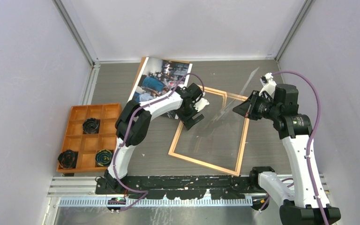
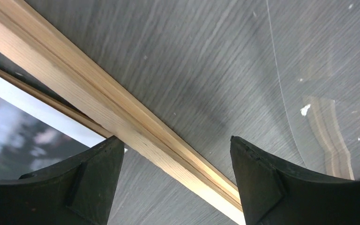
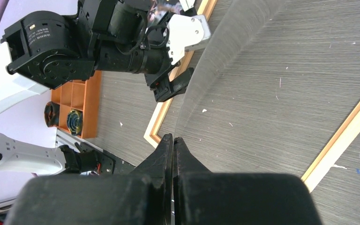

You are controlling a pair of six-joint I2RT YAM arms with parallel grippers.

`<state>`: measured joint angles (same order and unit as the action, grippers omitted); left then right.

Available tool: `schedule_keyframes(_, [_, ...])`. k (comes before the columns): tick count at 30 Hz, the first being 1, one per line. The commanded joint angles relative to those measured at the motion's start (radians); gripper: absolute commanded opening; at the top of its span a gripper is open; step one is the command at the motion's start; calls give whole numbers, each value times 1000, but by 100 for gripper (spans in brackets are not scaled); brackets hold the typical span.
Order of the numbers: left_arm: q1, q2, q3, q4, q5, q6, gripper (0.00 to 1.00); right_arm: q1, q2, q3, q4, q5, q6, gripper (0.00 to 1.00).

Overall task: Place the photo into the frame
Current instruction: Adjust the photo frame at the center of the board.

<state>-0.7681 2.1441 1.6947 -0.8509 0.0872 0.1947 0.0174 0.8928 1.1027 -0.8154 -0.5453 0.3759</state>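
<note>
The frame (image 1: 204, 163) of thin light wood lies flat mid-table. The photo (image 1: 157, 79), a colourful crowd scene, lies face up behind the frame's left corner, partly under my left arm. My left gripper (image 1: 192, 117) hovers open over the frame's left strip (image 2: 98, 101), one finger on each side and nothing between them; the photo's white edge (image 2: 23, 126) shows beside it. My right gripper (image 3: 172, 137) is shut on the edge of a clear sheet (image 3: 201, 79), which tilts up over the frame's right side (image 1: 234, 101).
An orange compartment tray (image 1: 88, 137) with dark tape rolls (image 1: 91, 125) sits at the left. A brown board edge (image 2: 51, 101) shows under the photo. White walls close in the table at left, back and right.
</note>
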Motion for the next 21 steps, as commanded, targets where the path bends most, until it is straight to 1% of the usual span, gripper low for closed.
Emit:
schedule_keyframes(1, [-8,19,105,24,-66,36,84,-4,-25,-1,53,-19,-7,1])
schedule_keyframes(4, [-3,54,176,28,-117,47,84,-4,-28,-4,50,-18,-8,1])
schedule_keyframes(7, [9,113,282,-14,-111,48,82,-4,-32,-7,46,-16,-10,1])
schedule_keyframes(10, [15,174,343,-60,-110,45,78,-4,-37,-6,42,-12,-14,1])
schedule_keyframes(16, [30,187,325,-28,-150,25,71,-4,-41,-11,43,-12,-18,1])
schedule_keyframes(18, [35,179,323,-25,-184,26,71,-4,-39,-13,44,-14,-17,1])
schedule_keyframes(21, [55,130,295,-12,-158,27,72,-4,-39,-16,46,-16,-17,1])
